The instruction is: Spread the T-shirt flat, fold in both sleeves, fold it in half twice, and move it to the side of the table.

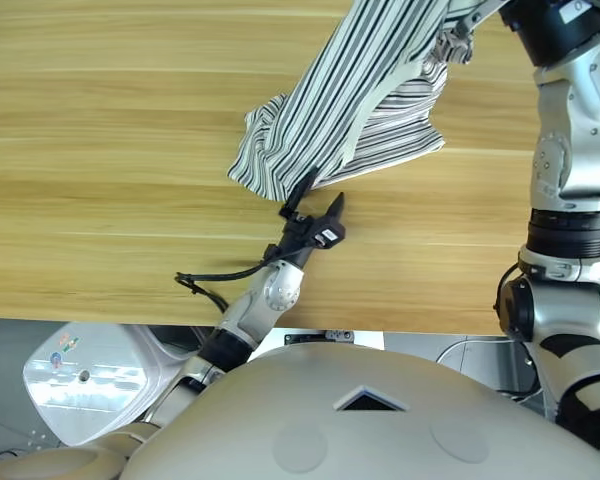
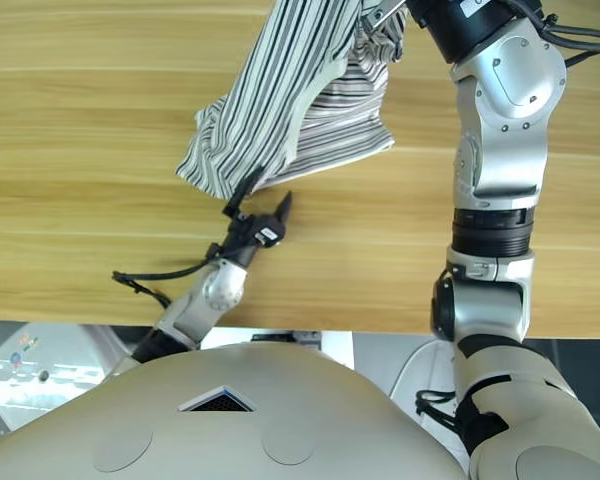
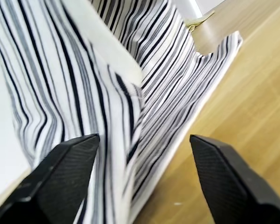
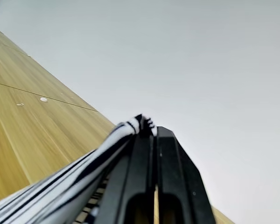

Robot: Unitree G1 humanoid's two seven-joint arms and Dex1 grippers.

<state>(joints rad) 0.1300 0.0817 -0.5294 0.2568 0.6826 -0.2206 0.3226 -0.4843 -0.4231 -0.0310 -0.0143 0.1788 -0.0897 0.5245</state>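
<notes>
One wooden table (image 1: 100, 150) carries the work. Striped T-shirt (image 1: 365, 90): raised at the table's far right and draped diagonally down toward the middle, with its lower edge crumpled on the wood. Right gripper (image 4: 151, 133): held high at far right, fingers closed tight on a bunch of the fabric. Left gripper (image 1: 313, 208): low over the table at the T-shirt's lower edge, fingers spread wide, fabric hanging between them, not pinched.
</notes>
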